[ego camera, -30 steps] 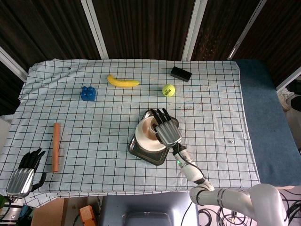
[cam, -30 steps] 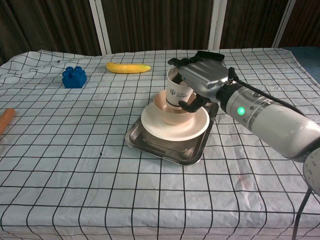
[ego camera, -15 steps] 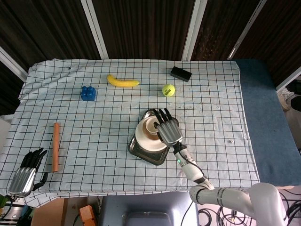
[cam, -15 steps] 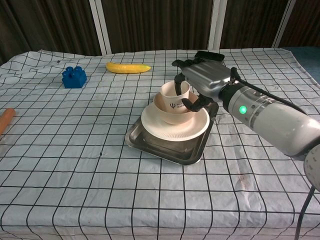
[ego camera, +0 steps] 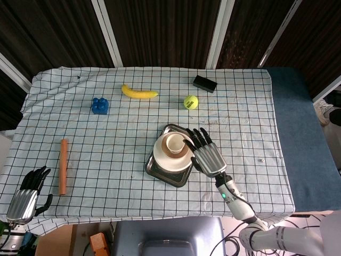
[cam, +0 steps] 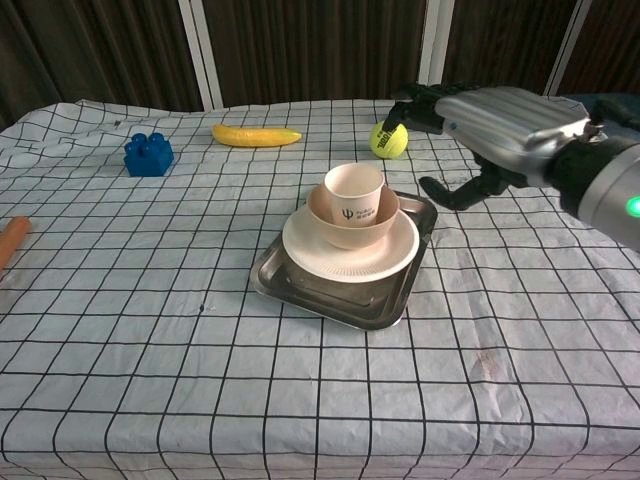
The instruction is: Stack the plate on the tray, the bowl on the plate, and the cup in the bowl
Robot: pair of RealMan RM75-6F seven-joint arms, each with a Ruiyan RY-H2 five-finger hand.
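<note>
**Stack stands complete, right robot hand clear of it**

Where the checked cloth covers the counter (ego camera: 106, 160), wide bare stretches lie to the left and front of the stack, and a strip of cloth runs along the right edge. Near the middle sits the tray (cam: 300, 290), the plate (cam: 395, 255) on it, the bowl (cam: 350, 232) on the plate and the cup (cam: 353, 193) upright in the bowl.

Just right of the stack, the right robot hand (cam: 500, 125) hangs above the cloth, fingers spread and empty, apart from the cup; its forearm runs toward the front right edge. At the front left corner, the left robot hand (ego camera: 24, 197) sits over the counter's edge, fingers loosely apart, holding nothing.

Along the far side lie a banana (ego camera: 139, 93), a black box (ego camera: 204, 83), a blue block (ego camera: 99, 105) and a tennis ball (ego camera: 191, 101). A wooden rod (ego camera: 63, 166) lies near the left edge.
</note>
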